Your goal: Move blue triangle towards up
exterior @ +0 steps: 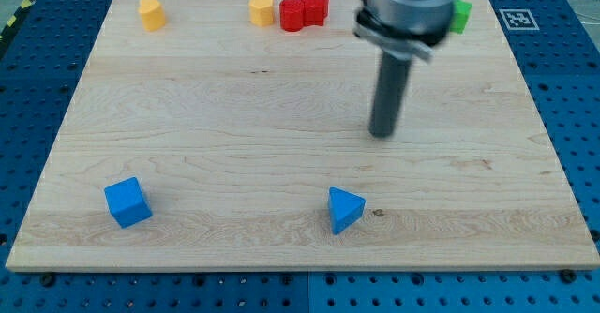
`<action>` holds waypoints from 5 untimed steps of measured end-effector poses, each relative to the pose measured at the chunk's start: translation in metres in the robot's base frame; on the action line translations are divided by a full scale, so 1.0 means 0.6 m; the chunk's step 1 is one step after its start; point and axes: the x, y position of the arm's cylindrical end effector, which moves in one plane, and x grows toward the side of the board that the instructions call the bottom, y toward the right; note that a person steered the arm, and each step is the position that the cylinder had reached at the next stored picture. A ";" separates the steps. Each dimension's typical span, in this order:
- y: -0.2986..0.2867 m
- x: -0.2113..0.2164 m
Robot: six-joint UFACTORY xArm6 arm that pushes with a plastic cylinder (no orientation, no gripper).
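Observation:
The blue triangle point(345, 208) lies on the wooden board point(234, 116) near the view's bottom, a little right of the middle. My tip point(382, 133) rests on the board above the blue triangle and slightly to its right, well apart from it. The rod rises from the tip to the arm's grey body at the view's top.
A blue cube point(127, 202) sits at the view's bottom left. Along the view's top edge stand a yellow block point(151, 13), a second yellow block point(262, 8), two red blocks point(304, 11) touching each other, and a green block point(460, 16) partly hidden by the arm.

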 end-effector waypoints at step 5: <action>-0.241 0.056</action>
